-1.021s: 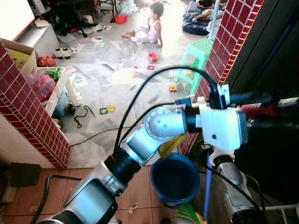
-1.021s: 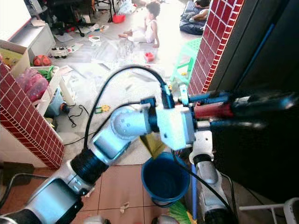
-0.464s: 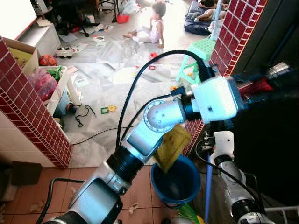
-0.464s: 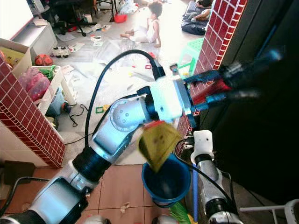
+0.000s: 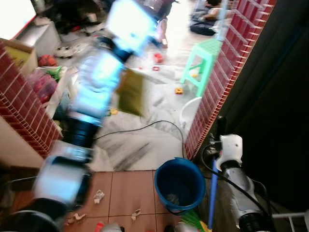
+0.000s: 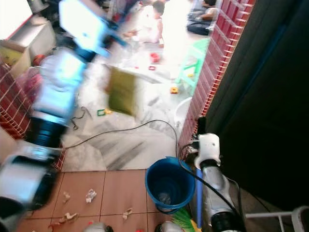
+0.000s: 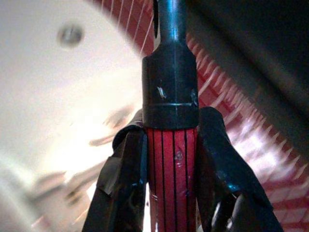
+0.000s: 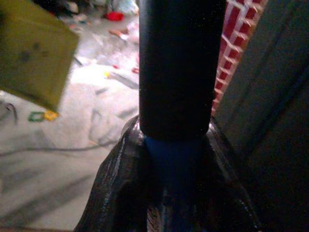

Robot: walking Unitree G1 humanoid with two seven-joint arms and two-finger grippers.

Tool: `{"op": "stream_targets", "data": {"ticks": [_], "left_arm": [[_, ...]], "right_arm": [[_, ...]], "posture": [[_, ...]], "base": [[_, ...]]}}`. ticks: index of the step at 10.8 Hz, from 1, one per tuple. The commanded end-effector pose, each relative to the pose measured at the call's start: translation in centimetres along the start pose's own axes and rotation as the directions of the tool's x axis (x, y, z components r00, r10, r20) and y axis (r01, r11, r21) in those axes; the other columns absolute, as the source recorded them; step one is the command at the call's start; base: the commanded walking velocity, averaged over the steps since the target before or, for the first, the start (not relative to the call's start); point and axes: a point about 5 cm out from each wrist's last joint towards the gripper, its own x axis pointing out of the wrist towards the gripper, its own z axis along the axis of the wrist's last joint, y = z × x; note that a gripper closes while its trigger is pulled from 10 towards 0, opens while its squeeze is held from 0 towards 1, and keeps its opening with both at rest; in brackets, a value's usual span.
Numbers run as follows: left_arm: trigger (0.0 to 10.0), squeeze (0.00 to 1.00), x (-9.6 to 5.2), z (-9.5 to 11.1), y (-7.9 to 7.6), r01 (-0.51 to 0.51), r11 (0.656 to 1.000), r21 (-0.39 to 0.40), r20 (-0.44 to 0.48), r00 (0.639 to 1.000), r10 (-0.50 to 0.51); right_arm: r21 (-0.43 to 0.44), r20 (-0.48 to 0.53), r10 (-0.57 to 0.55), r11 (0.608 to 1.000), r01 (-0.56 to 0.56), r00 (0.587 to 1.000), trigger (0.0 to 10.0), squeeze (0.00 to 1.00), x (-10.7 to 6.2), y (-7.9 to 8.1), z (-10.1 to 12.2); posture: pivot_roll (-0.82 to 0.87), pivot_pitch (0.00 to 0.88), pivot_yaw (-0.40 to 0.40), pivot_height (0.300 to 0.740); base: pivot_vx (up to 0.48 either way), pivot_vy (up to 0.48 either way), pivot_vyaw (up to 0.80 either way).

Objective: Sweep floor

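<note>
Blue bucket [image 5: 179, 186] stands beside brick wall [image 5: 212, 92], scraps [image 5: 98, 196] nearby.

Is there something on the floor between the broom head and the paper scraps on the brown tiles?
Nothing visible lies between the green broom bristles and the nearest scrap. The blue bucket stands just beside that path, so the broom may brush it.

Green stool [image 5: 205, 55] beside red brick pillar [image 5: 223, 72], black cable [image 5: 145, 126] across floor
</note>
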Motion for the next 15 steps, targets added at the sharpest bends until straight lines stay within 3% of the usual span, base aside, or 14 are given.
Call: {"op": "stream_targets", "data": {"ticks": [1,2,4,6,8,9,12,13,15], "left_arm": [[0.0,0.0,-1.8,-2.0,-0.7,0.003,1.0,0.006,-0.119,0.993,-0.003],[0.0,0.0,-4.6,-3.7,-1.8,-0.047,0.996,-0.071,-0.219,0.975,0.03],[0.0,0.0,-8.4,-6.1,-3.5,-0.143,0.976,-0.162,-0.373,0.925,0.074],[0.0,0.0,-11.8,-7.8,-3.6,-0.237,0.961,-0.141,-0.488,0.861,0.141],[0.0,0.0,-13.3,-7.8,-3.3,-0.279,0.957,-0.081,-0.528,0.826,0.197],[10.0,0.0,-15.0,-7.9,-3.8,-0.39,0.916,-0.096,-0.606,0.753,0.258],[10.0,0.0,-19.9,-6.5,-7.3,-0.431,0.886,-0.171,-0.716,0.672,0.189],[10.0,0.0,-19.8,-6.2,-7.5,-0.422,0.887,-0.187,-0.714,0.679,0.173],[10.0,0.0,-18.7,-6.0,-6.6,-0.458,0.871,-0.179,-0.707,0.676,0.21]], "right_arm": [[0.008,0.036,-0.006,1.0,0.006,0.999,10.0,0.0,0.2,0.0,1.1],[0.011,0.035,-0.009,1.0,0.008,0.999,10.0,0.0,0.0,0.1,1.5],[0.011,0.034,0.004,1.0,-0.004,0.999,10.0,0.0,0.1,0.4,1.8],[0.003,0.034,-0.003,1.0,0.003,0.999,10.0,0.0,0.5,0.3,2.6],[0.002,0.03,-0.007,1.0,0.007,1.0,10.0,0.0,0.4,0.3,2.7],[0.009,0.024,-0.015,1.0,0.014,1.0,10.0,0.0,-0.1,0.2,2.6],[0.027,0.007,-0.077,0.997,0.077,0.997,10.0,0.0,-0.4,-1.2,2.3],[0.031,0.006,-0.093,0.995,0.093,0.996,10.0,0.0,0.1,-1.3,2.3],[0.029,0.017,-0.061,0.998,0.06,0.998,10.0,0.0,0.8,-0.5,2.8]], "posture": [[0.01,0.0,-0.044,0.74],[0.01,0.0,-0.048,0.74],[0.01,0.0,-0.056,0.74],[0.01,0.0,-0.056,0.74],[0.01,0.0,-0.044,0.74],[0.01,0.0,-0.027,0.74],[0.01,0.0,-0.01,0.74],[0.02,0.0,-0.011,0.74],[0.02,0.0,-0.025,0.74]], "base": [[0.0,0.0,0.0],[0.0,0.0,0.0],[0.0,0.0,0.0],[0.0,0.0,0.0],[0.0,0.0,0.0],[0.0,0.0,0.0],[0.0,0.0,0.0],[0.0,0.0,0.0],[0.0,0.0,0.0]]}}
